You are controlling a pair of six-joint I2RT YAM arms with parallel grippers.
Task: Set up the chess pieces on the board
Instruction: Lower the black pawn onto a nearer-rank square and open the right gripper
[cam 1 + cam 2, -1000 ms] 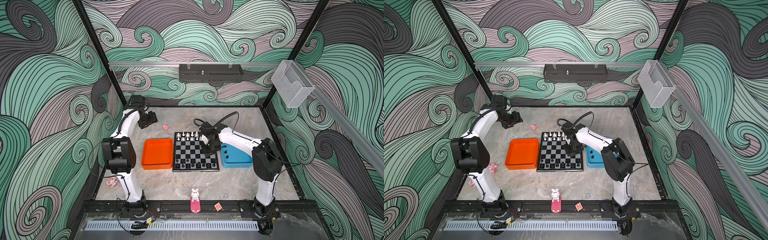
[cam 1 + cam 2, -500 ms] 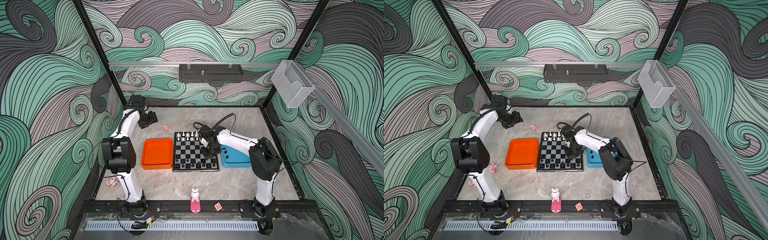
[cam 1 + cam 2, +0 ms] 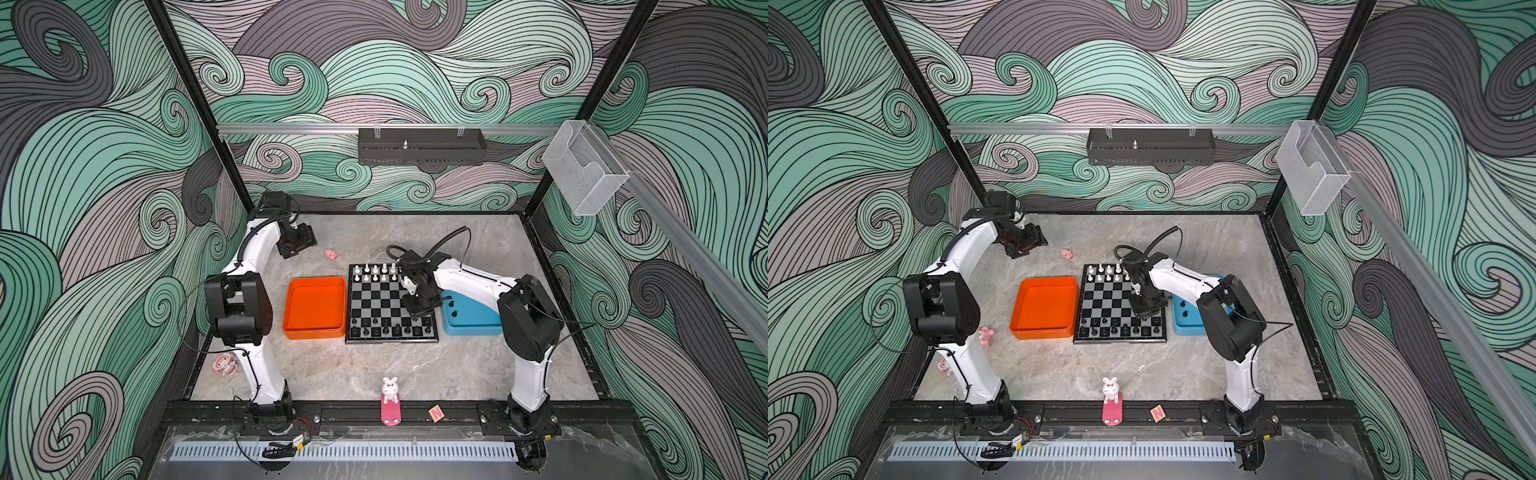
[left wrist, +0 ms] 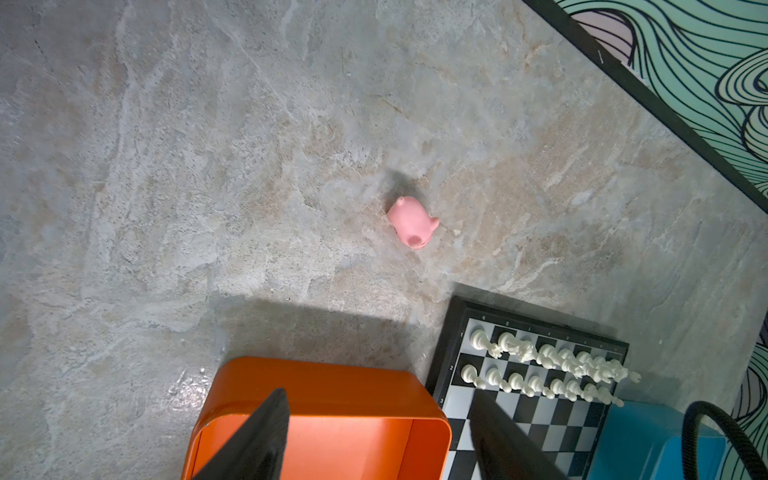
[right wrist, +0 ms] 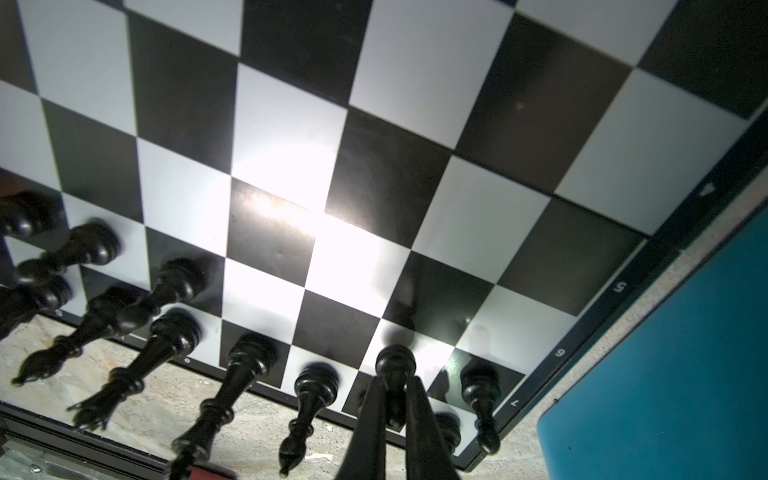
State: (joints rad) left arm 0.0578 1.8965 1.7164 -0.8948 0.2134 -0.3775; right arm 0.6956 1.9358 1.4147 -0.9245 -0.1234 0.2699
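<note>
While viewed from above, grey stone-look table (image 3: pixel 415 365), enclosed by walls (image 3: pixel 374 62) of green and grey swirls.

- Left pincer (image 3: pixel 297 243): far left corner, raised over the table, jaws wide apart, holding nothing.
- Orange tray (image 3: pixel 313 334): just left of the board (image 3: pixel 376 299).
- White pieces (image 3: pixel 376 272): two far rows.
- Black pieces (image 3: pixel 386 328): near rows, second row with gaps.
- Right pincer (image 5: pixel 395 386): over the board's near right part, jaws clamped tight on a black pawn (image 5: pixel 395 365) at the second near row; contact with the board cannot be told.
- Blue tray (image 3: pixel 469 328): just right of the board, two black pieces inside.
</note>
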